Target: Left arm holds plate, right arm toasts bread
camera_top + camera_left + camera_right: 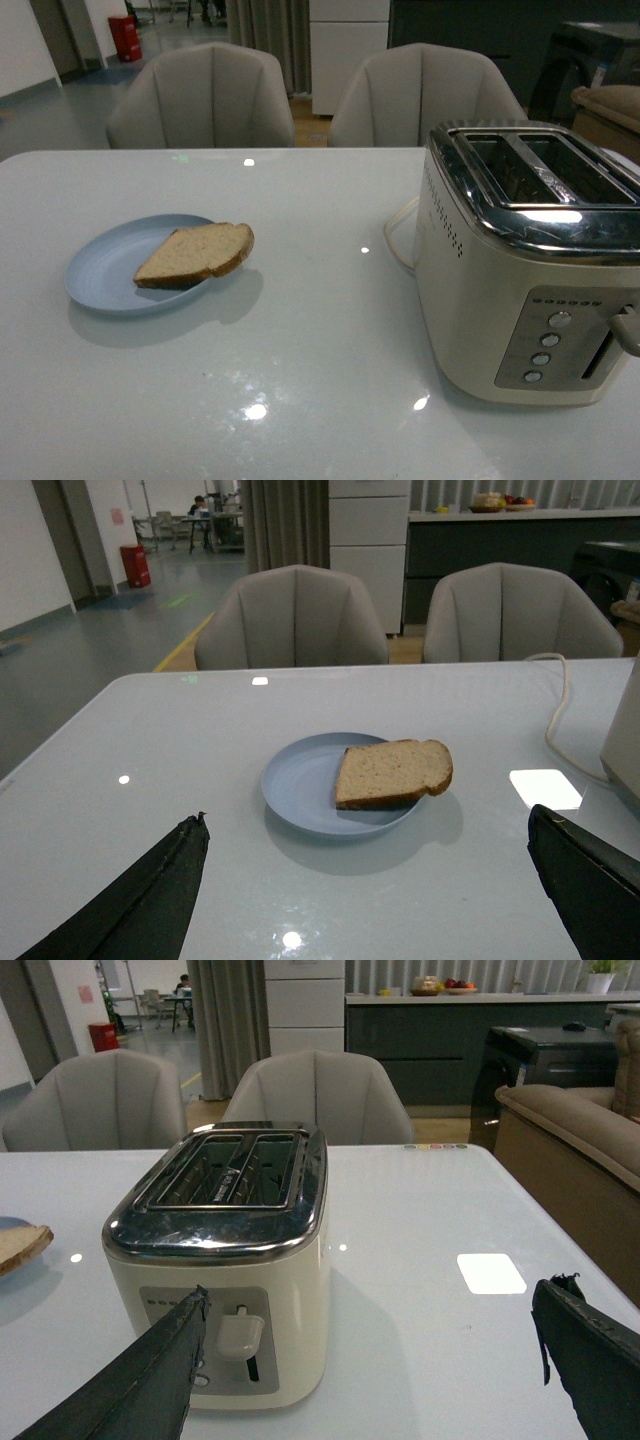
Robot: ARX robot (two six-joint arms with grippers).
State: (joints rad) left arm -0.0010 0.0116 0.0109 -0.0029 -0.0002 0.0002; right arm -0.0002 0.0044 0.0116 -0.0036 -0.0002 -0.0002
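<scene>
Bread [195, 253] lies on the plate [100, 270], overhanging its rim, toward the tabletop's [300, 400] left edge. Left jaws stand wide open; plate and bread sit ahead of them, centred, not touching. Right jaws are open, facing the toaster [520, 290] near the right edge.

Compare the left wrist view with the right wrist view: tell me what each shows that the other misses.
Left wrist only: the whole plate, with the full slice of bread lying on it and overhanging the rim, and the open left claw. Right wrist only: the toaster seen whole, with its two empty slots and lever, and the open right claw. Both: the white table, grey chairs, a corner of bread, and a sliver of toaster.
</scene>
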